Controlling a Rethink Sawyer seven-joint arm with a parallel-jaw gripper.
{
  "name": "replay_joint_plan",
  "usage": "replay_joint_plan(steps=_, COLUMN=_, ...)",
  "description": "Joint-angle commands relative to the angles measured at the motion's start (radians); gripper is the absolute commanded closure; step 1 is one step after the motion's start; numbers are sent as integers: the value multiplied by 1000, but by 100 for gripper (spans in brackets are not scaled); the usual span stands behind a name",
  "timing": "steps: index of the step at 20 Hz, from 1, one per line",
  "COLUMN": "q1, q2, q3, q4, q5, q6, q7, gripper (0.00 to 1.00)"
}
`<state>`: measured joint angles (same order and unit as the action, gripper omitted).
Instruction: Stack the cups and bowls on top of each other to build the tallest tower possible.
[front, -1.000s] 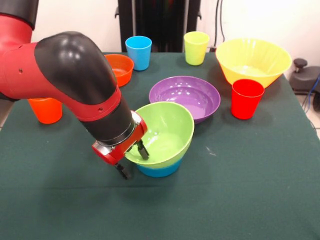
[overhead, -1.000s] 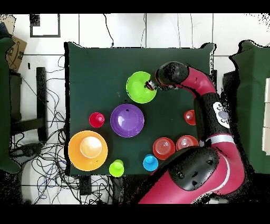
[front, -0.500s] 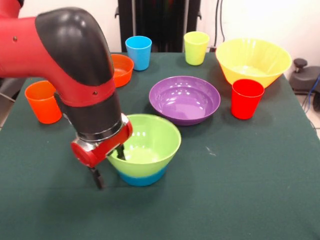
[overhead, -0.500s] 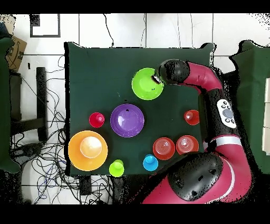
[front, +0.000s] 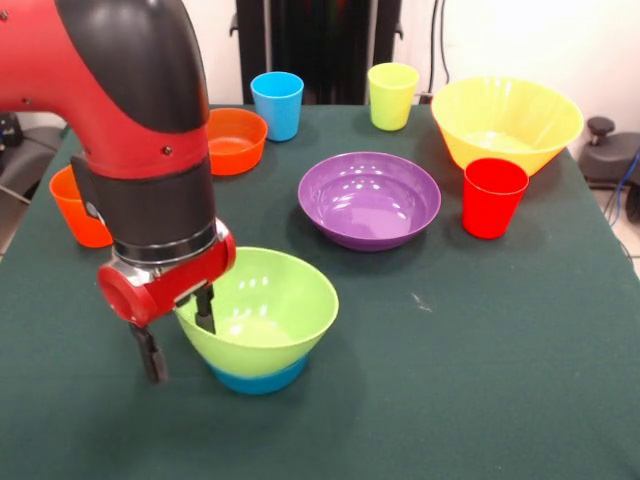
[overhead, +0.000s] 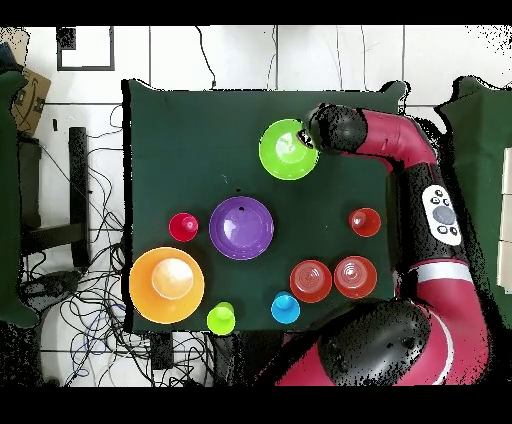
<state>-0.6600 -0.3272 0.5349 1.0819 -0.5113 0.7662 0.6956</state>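
We see the gripper (front: 178, 338) low over the near part of the green-covered counter (front: 480, 360), its two dark fingers (front: 206, 312) straddling the rim of the lime green bowl (front: 262, 308): one finger sits inside the bowl against the wall, the other hangs outside it, and the fingers are wide open around that rim. The lime green bowl rests nested on the small blue bowl (front: 258, 378), only a band of which shows beneath it, and the green bowl sits slightly tilted on it; these two make up the tower so far. In the overhead view we find the same lime green bowl (overhead: 288, 149) near the counter's edge, with the gripper (overhead: 308, 141) at its rim and the red arm (overhead: 400, 150) reaching in from the side. Behind the pair, toward the middle, lies the wide purple bowl (front: 369, 198), well apart from it. The red cup (front: 493, 197) stands just in front of the large yellow bowl (front: 506, 120). Along the far edge we see the yellow-green cup (front: 392, 95), the light blue cup (front: 277, 104) and a small orange bowl (front: 234, 139) beside it. The orange cup (front: 74, 208) stands partly hidden behind the arm. From above a second small orange bowl (overhead: 355, 276) shows beside the first.
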Motion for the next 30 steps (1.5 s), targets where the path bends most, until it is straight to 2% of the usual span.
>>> replay_joint_plan(steps=1, q1=47, q2=-40, q3=-51, q4=59, q5=-87, q6=15, q7=-33, gripper=0)
replay_joint_plan(steps=3, q1=62, q2=-33, q3=-77, q4=56, q5=-84, q6=67, q7=-12, gripper=0)
replay_joint_plan(steps=9, q1=92, q2=30, q3=-135, q4=15, q5=-63, q6=242, q7=-28, gripper=0)
replay_joint_plan(steps=14, q1=98, q2=87, q3=-140, q4=-31, q5=-41, q6=386, q7=-71, gripper=0)
replay_joint_plan(steps=20, q1=93, q2=93, q3=-132, q4=-27, q5=-45, q6=434, q7=-78, gripper=0)
replay_joint_plan(steps=26, q1=78, q2=92, q3=-123, q4=-12, q5=-53, q6=426, q7=-84, gripper=0)
replay_joint_plan(steps=30, q1=54, q2=77, q3=-102, q4=15, q5=-45, q6=373, q7=-105, gripper=0)
